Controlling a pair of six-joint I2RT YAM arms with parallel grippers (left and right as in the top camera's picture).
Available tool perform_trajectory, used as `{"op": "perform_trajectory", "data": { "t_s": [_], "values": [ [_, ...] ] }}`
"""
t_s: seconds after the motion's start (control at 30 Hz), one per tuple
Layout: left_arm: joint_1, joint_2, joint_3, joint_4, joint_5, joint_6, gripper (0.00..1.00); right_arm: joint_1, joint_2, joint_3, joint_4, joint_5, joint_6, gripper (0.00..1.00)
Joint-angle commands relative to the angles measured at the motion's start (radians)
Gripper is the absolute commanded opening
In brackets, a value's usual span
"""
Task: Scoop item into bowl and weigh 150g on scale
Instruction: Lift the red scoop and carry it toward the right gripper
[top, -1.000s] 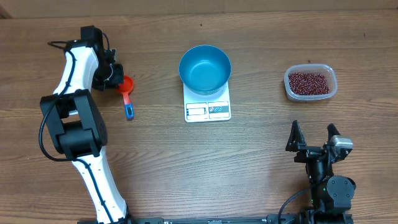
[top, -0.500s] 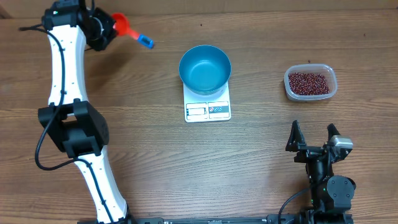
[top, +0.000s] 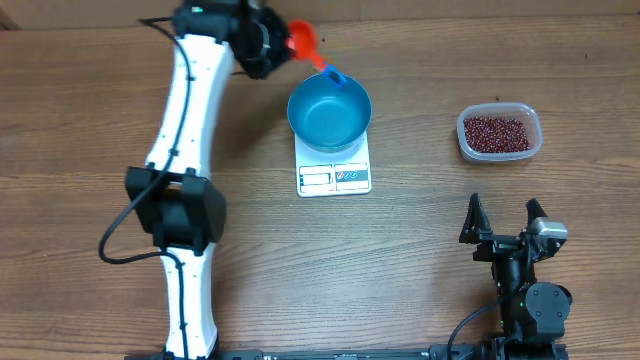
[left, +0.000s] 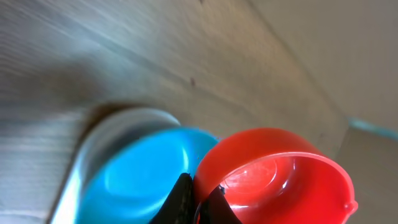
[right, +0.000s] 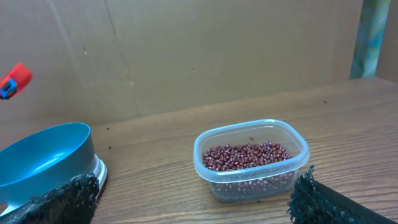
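Observation:
The blue bowl (top: 330, 110) stands on the white scale (top: 334, 176) at mid table. The item, dark red beans (top: 497, 132), fills a clear tub at the right, also the beans (right: 250, 155) in the right wrist view. My left gripper (top: 276, 45) is shut on the rim of an empty red scoop (top: 302, 40), held in the air just behind the bowl, with its blue handle tip (top: 335, 76) over the bowl's far rim. The left wrist view shows the scoop's cup (left: 280, 174) pinched above the bowl (left: 134, 180). My right gripper (top: 505, 226) rests open at the near right, away from everything.
The clear plastic tub (top: 465, 140) stands to the right of the scale, about a hand's width from it. A cardboard wall (right: 186, 50) closes off the far side of the table. The left arm's white links (top: 185, 110) stretch across the left half of the table.
The left arm has lifted the red scoop off the table at the left and swung it right along the far edge, up to the bowl. The right arm has not moved.

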Motion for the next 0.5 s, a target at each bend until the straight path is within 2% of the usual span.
{"op": "perform_trajectory", "data": {
  "t_s": [0.0,0.2,0.3,0.47],
  "values": [
    [-0.050,-0.093,0.032,-0.004,-0.074,0.026,0.04,0.004,-0.008,-0.011,0.003,0.002,-0.003,1.00],
    [-0.132,-0.161,0.032,-0.001,-0.197,0.029,0.04,0.004,-0.008,-0.011,0.004,0.002,-0.003,1.00],
    [-0.153,-0.170,0.032,0.006,-0.209,0.027,0.04,0.005,-0.008,-0.011,0.016,-0.020,0.000,1.00],
    [-0.170,-0.168,0.032,0.044,-0.199,-0.012,0.04,0.004,-0.008,-0.011,0.113,-0.246,0.047,1.00]
  ]
}}
